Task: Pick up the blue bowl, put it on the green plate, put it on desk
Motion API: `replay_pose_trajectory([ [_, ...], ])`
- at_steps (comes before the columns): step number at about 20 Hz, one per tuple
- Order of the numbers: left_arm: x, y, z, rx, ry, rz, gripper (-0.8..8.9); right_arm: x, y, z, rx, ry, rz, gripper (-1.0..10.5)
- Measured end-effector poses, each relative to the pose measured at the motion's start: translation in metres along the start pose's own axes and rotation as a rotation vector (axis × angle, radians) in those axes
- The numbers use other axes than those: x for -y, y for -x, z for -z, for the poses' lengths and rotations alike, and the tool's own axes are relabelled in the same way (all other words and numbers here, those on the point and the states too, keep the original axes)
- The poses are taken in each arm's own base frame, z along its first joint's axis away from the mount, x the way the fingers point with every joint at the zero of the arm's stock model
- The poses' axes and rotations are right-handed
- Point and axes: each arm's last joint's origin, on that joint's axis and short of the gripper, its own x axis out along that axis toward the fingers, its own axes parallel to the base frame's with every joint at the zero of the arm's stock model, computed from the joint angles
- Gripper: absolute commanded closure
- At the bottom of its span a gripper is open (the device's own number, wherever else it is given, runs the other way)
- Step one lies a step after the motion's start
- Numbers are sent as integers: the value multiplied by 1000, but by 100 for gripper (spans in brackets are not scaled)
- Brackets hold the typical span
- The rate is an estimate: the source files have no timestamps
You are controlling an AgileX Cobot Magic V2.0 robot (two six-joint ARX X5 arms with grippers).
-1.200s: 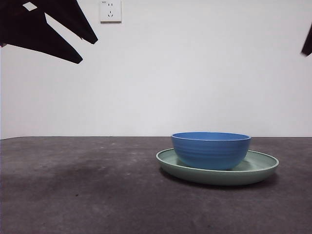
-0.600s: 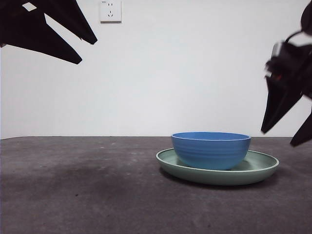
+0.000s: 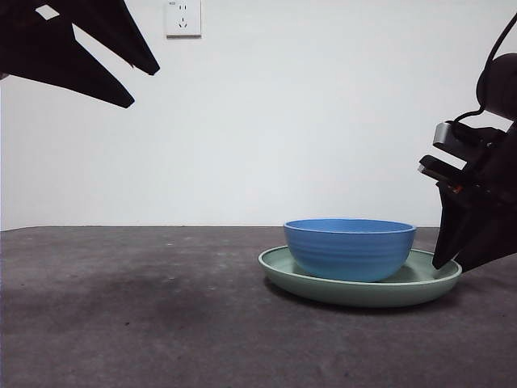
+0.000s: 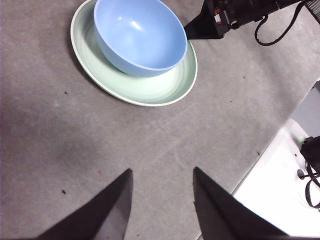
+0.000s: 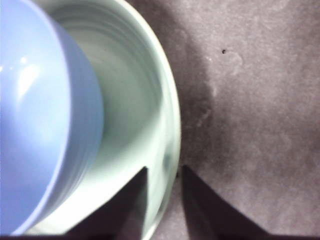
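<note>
- Blue bowl (image 3: 350, 248) sits upright inside the green plate (image 3: 360, 289), its base on the plate's floor; in the front view it stands toward the right half of the counter (image 3: 145, 323).
- In the left wrist view the bowl (image 4: 140, 36) is empty, showing a smooth pale-blue inside with a small highlight, and it lies off-centre in the plate (image 4: 150, 87), so a wide crescent of the mint floor is bare on one side.
- The right wrist view shows the bowl's ridged outer wall (image 5: 45, 125) close beside the plate's inner slope (image 5: 135, 115) (this picture is somewhat blurred).
- The right gripper (image 3: 457, 265) is low at the plate's right edge in the front view, dark and large, with a cable looping above it.
- Its fingers (image 5: 202, 207) are slightly spread with a narrow gap between them, one over the plate's rim on the inner side and the other over the bare counter just outside it; whether either one touches the rim I cannot tell.
- From the left wrist view the same gripper (image 4: 202, 30) points its tip at the rim beside the bowl.
- The left gripper (image 4: 162, 200) hangs high and well apart from the plate, fingers (image 4: 107, 210) partly open with nothing between them; in the front view it shows as black points in the top left corner (image 3: 141, 77).
- A white wall socket (image 3: 182, 17) is on the wall behind.
</note>
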Motion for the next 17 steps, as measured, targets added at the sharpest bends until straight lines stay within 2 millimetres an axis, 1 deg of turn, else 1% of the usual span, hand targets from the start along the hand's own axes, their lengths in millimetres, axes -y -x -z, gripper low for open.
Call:
replay_pose_trajectory([
  [5,0,0,0,0,0,0,624,0,0,0,1,-9,8,935],
  [14,0,0,0,0,1,0,624,-1,1,-2,21,-46,-28,935],
  [17,0,0,0,0,1,0,624,-5,8,-4,43,-53,-56,934],
])
